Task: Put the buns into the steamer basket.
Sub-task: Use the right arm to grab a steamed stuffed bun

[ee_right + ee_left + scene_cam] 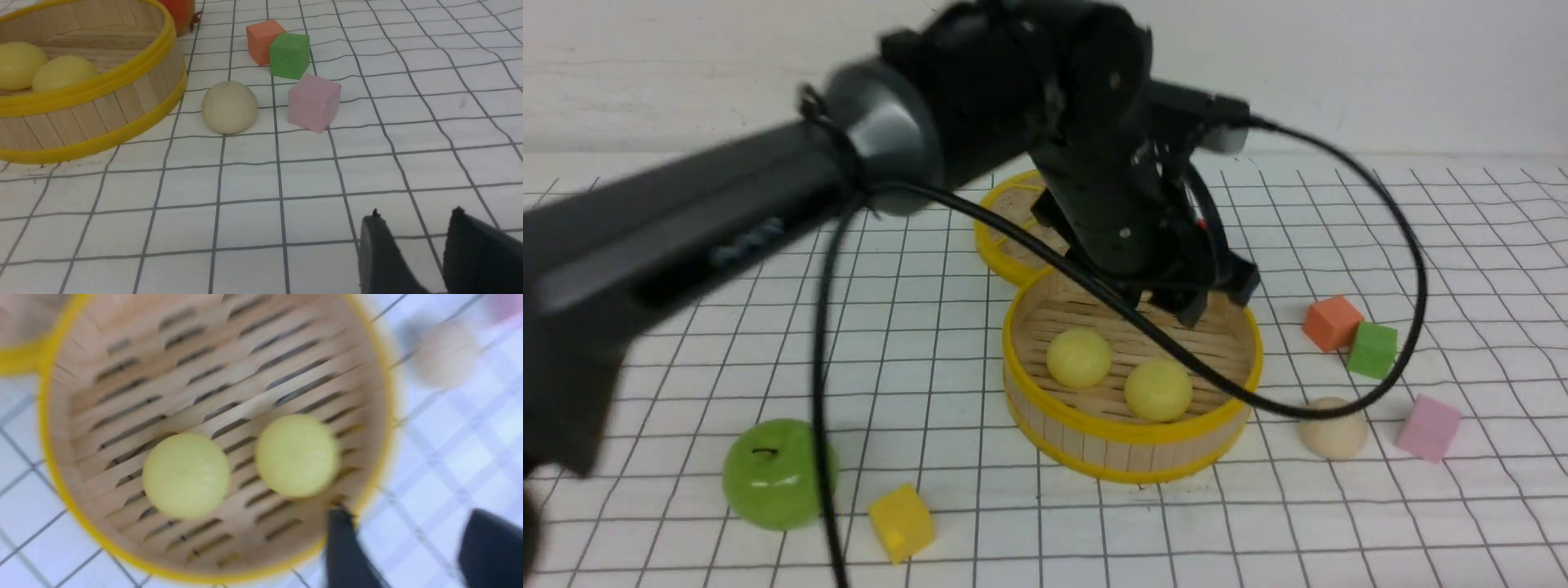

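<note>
Front view. The left jaws (1213, 296) are being held above the far side of the steamer basket (1127, 430). A yellow bun (1078, 357) and a second yellow bun (1158, 389) are lying side by side on its slats. The beige bun (1333, 428) is lying outside on the bench (931, 327), just off the basket's right wall, with a pink cube (1427, 426) close on its other side. The right arm is not being shown here.

Left wrist view. The left jaws (408, 522) are being held well apart, with nothing between them. Both yellow buns are being looked down on. The beige bun (445, 355) is lying just past the rim, blurred.

Right wrist view. The right jaws (416, 216) are being held a little apart, empty, low over the bench. The beige bun (229, 107) is lying ahead of them across bare gridded cloth, between the basket wall (102, 114) and the pink cube (314, 103). A green cube (290, 55) and an orange cube (263, 41) are sitting behind.

Judgement: the bun being round, no approach axis is being favoured. The gap on the cube side is being judged tight, so closing across the open front-to-back line is being preferred. Which arm is nearer cannot be settled. The cloth is looking slightly rippled and the bun may roll.
</note>
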{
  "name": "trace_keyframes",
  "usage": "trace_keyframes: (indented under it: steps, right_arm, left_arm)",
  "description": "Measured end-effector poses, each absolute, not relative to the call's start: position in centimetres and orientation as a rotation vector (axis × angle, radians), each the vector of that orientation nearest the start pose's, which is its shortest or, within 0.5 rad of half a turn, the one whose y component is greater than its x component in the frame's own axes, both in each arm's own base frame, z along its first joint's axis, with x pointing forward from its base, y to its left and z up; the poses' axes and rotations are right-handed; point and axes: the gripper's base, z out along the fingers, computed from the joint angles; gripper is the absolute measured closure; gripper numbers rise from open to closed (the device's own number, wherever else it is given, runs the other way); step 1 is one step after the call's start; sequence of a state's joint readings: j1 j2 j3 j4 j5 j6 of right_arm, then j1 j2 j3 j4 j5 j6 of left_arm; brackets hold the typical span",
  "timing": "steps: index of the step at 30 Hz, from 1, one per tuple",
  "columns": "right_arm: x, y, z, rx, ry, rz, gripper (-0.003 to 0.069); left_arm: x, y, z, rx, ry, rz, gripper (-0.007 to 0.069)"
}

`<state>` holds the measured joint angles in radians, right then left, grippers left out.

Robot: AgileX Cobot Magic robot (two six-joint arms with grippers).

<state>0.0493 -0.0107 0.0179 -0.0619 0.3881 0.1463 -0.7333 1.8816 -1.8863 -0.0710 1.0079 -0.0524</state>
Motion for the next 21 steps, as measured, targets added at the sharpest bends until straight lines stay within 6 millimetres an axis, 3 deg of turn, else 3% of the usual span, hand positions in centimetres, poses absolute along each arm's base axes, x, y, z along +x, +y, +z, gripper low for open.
trace_keyframes:
  steps: [2,3,5,10,15,18,21]
  right_arm:
    - [5.2,0.0,17.3,0.053,1.878,0.073,0.0418]
    - [5.2,0.0,17.3,0.053,1.878,0.073,0.0418]
    - [5.2,0.0,17.3,0.053,1.878,0.073,0.0418]
    - [5.2,0.0,17.3,0.053,1.878,0.073,0.0418]
    - [5.2,0.2,17.4,0.102,1.865,0.128,0.0418]
    - [5.5,0.6,18.0,0.319,1.762,0.384,0.0418]
    - [5.6,0.6,19.1,0.462,1.616,0.558,0.0418]
  left_arm:
    - [29.7,-27.9,36.9,0.811,2.369,-0.460,0.0454]
    - [28.4,-26.9,37.9,0.803,2.343,-0.489,0.0560]
    - [26.9,-25.6,38.6,0.798,2.318,-0.509,0.0620]
    - [21.3,-20.7,38.9,0.727,2.168,-0.606,0.0638]
    - [16.0,-15.7,36.7,0.620,2.011,-0.677,0.0638]
    - [12.7,-12.4,33.9,0.507,1.892,-0.743,0.0638]
    - [10.6,-10.1,31.4,0.424,1.804,-0.778,0.0638]
